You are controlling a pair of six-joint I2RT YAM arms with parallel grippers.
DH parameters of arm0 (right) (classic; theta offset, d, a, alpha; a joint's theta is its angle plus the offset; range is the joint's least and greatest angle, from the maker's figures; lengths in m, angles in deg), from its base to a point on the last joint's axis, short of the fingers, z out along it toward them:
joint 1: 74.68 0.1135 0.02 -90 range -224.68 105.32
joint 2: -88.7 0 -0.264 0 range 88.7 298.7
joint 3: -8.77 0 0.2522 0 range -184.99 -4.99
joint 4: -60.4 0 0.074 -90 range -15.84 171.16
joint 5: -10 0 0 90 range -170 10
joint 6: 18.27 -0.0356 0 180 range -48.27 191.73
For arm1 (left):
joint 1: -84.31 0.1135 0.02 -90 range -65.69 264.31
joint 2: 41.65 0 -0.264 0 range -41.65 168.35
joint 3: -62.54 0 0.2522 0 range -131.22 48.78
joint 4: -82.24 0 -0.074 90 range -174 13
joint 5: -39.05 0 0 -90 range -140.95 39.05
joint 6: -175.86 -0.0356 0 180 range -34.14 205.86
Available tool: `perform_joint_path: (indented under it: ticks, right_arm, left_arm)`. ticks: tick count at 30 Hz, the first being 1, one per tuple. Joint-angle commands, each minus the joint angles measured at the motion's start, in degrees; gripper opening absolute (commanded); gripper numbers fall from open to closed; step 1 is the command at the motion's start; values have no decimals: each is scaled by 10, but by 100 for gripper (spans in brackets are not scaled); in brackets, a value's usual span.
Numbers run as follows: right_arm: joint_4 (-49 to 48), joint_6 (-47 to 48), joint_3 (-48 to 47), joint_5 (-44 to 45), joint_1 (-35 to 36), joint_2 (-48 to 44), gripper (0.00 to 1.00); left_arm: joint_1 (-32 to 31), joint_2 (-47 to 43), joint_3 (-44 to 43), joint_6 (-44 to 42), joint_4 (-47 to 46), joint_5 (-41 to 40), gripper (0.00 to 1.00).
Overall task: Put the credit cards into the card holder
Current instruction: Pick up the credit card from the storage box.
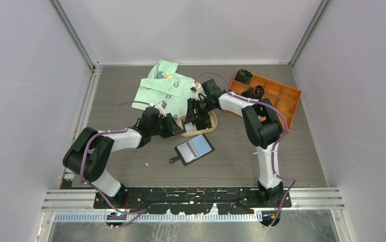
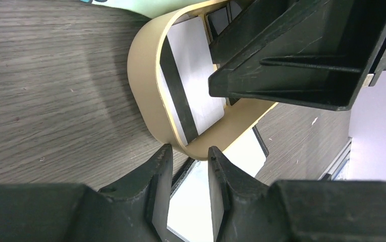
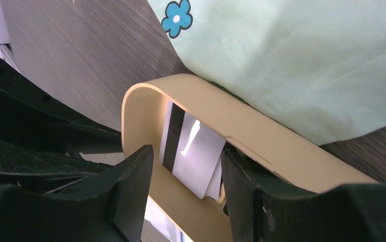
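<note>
While credit cards (image 2: 196,75) were lodged in the tan tray (image 2: 143,75) mid-desk, the card holder (image 1: 194,148) was laid open toward the near edge, insertion judged outstanding. Right gripper (image 3: 185,154) was about half open, left gripper (image 2: 189,148) narrowly parted.

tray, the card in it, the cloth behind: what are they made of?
Tray: likely moulded plastic, matte tan, with a smooth, seamless, rounded wall.
Card: thin glossy plastic by the look, whitish-grey with a black stripe and a glare streak.
Cloth: woven fabric, pale green, with a stitched seam and a printed blue flower.
</note>
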Motion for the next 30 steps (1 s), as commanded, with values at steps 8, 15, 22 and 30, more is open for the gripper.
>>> perform_joint_path:
  ticks: [8,15,22,30]
  right_arm:
    - [-192,-191,57,-195,-29,-30,53]
    - [-288,-261,85,-221,-31,-28,49]
    - [-170,-180,58,-173,-25,-12,41]
    - [-64,-93,24,-110,-8,-10,39]
  left_arm:
    - [2,-24,-14,11,-13,24,30]
    - [2,-30,-18,11,-6,26,30]
    - [2,-26,-21,12,-4,27,29]
    - [3,-19,-29,9,-1,31,30]
